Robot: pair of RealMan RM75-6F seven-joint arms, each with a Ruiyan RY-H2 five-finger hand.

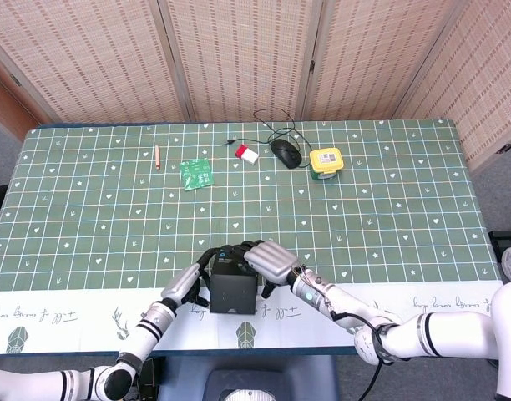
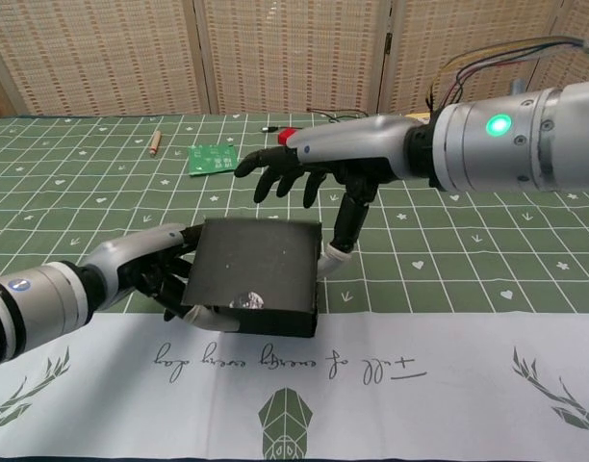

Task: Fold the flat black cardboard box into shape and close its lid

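Item one: the black cardboard box (image 2: 254, 276), which we find at the near edge of the worktop (image 1: 88, 225), where the green grid cloth meets the white printed border. In the chest view it shows a broad dark face turned toward the camera, with a small pale mark low on that face; in the head view it reads as a compact dark block.

Item two: our left hand (image 2: 160, 269), against the left side of the box. Its fingers (image 2: 184, 236) curl round the left edge, top and bottom, gripping it.

Item three: our right hand (image 2: 309, 168), raised above and behind the box, palm down, fingers spread and hanging apart, holding nothing. Its thumb (image 2: 345, 226) points down, and the pale tip meets the box's right side.

Remaining stock, all along the far side of the worktop and well apart from the box:
- a pencil (image 1: 156, 155), far left;
- a green packet, beside it;
- a small red and white block (image 1: 247, 153);
- a black computer mouse (image 1: 285, 151) with its looping cable;
- a small tub with a yellow lid, to the mouse's right.

Behind the worktop stands a woven folding screen (image 1: 239, 50).
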